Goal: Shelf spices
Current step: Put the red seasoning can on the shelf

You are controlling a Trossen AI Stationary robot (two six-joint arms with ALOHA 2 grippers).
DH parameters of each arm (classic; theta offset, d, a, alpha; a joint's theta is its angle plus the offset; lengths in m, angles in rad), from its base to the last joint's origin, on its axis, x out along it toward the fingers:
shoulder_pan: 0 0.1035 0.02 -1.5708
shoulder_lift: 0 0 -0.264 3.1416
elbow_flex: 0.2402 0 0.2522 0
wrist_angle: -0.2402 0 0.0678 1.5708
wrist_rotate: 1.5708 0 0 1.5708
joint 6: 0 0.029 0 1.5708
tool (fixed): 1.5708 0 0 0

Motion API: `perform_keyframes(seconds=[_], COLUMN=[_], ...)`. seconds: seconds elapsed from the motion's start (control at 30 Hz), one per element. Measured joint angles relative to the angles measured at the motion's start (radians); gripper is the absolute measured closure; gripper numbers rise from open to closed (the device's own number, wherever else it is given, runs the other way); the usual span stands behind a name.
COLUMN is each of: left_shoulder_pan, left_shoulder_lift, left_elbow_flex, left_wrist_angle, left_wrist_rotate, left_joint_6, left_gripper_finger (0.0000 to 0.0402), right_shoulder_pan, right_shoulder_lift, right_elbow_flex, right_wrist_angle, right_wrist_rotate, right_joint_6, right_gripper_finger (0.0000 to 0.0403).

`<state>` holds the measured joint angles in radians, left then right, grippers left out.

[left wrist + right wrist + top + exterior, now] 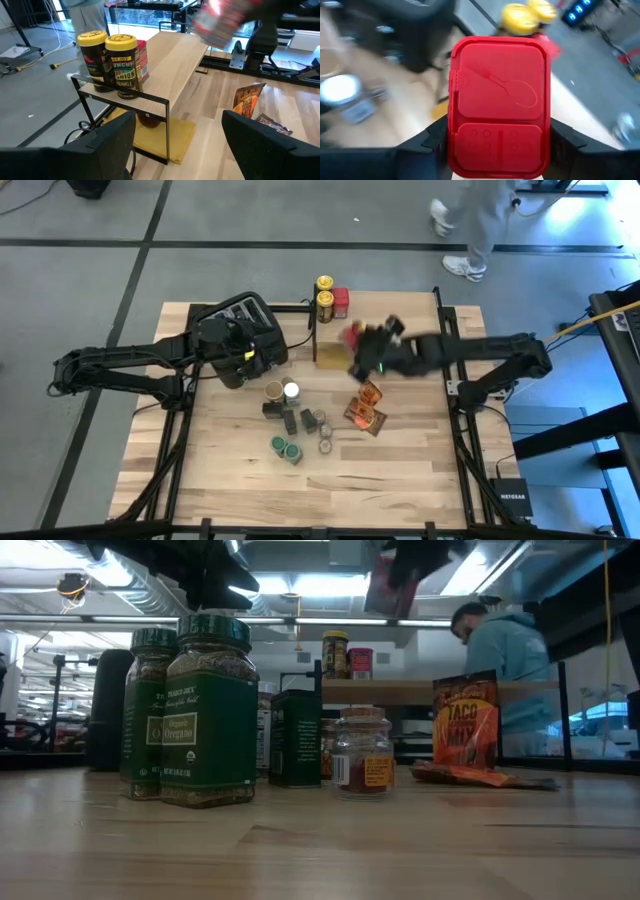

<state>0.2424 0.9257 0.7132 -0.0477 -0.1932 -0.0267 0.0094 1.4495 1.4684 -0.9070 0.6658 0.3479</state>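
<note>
The right gripper (356,340) is over the shelf (172,65), and its fingers are pinching a red-lidded tin (498,105) from both sides; the right wrist view has that flat red lid filling the middle, a spoon outline pressed into it. In the low view the tin hangs up high above the plank, blurred, with the arm dark above it. On the shelf's far end stand two yellow-lidded jars (107,62) side by side, and a red tin (142,60) stands just to their right. The left gripper (238,352) waits beside the black toaster (243,318) at the shelf's left, fingers spread wide with nothing between them, looking along the plank. Out on the table (400,470), the rest of the spices sit in a loose cluster: two green-lidded oregano jars (192,710) close together, a dark green box (295,737) behind them, a small clear jar of red spice (362,752) just beside that. Orange-brown taco mix packets (366,408) lie near the right side, one propped upright, another flat. A person in a pale blue hoodie (505,645) stands beyond the table.
</note>
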Motion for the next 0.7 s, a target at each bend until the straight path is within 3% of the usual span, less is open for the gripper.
perform_keyframes(seconds=[0.17,0.37,0.57,0.7], left_shoulder_pan=[0.0,0.0,0.0,0.0], left_shoulder_lift=[0.0,0.0,0.0,0.0], left_elbow_flex=[0.0,0.0,0.0,0.0], left_wrist_angle=[-0.002,-0.002,0.001,0.0], left_wrist_rotate=[0.0,0.0,0.0,0.0], left_joint_6=[0.0,0.0,0.0,0.0], left_gripper_finger=[0.0112,0.0112,0.0112,0.0112], right_shoulder_pan=[-0.254,-0.487,-0.58,-0.589], right_shoulder_lift=[0.003,0.01,0.009,0.032], right_elbow_flex=[0.013,-0.051,-0.103,-0.108], right_wrist_angle=[-0.051,0.027,0.18,0.206], right_wrist_rotate=[-0.098,-0.311,-0.483,-0.494], right_joint_6=[-0.039,-0.043,-0.046,-0.05], right_gripper_finger=[0.0189,0.0189,0.0185,0.0181])
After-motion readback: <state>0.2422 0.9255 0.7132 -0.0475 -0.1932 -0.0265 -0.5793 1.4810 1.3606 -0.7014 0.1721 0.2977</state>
